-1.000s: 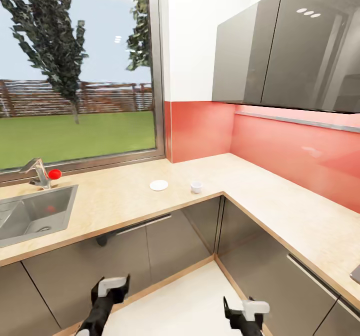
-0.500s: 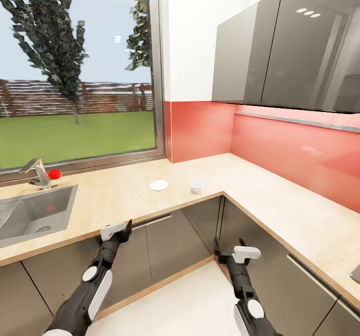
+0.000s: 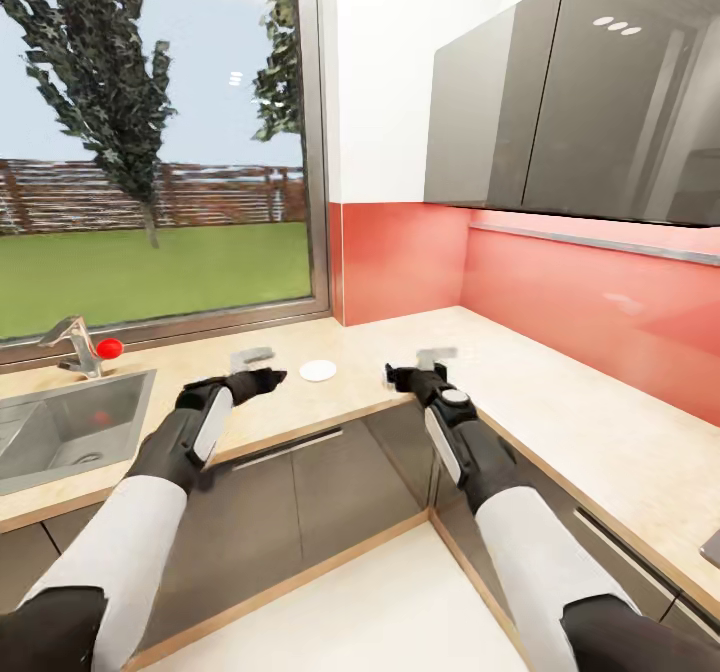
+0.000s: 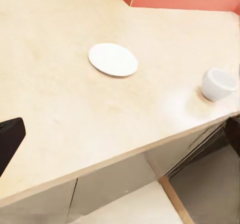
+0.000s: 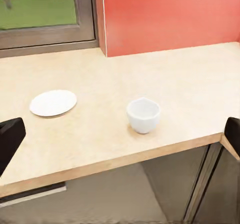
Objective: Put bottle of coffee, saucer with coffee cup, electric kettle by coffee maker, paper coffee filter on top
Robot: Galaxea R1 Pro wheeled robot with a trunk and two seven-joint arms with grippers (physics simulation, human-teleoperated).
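Corner of an L-shaped beige countertop [image 3: 560, 422] beneath a window [image 3: 150, 142] and dark wall cabinets [image 3: 580, 102], with a red backsplash [image 3: 560, 292] behind. Both arms are raised over the counter's near edge. The left gripper [image 3: 262, 367] hovers above the counter just left of the white saucer [image 3: 318, 371]; its fingers are spread wide, one dark fingertip [image 4: 10, 136] showing at each side of the left wrist view, and nothing lies between them. The right gripper [image 3: 425, 364] is likewise wide open and empty, held just in front of the coffee cup [image 5: 143, 115], which it hides from the head view. In the right wrist view the small white cup stands upright near the counter's front edge, to the right of the flat saucer and apart from it. Far left, a steel sink [image 3: 60, 432] with a tap [image 3: 75, 342] is set into the counter.
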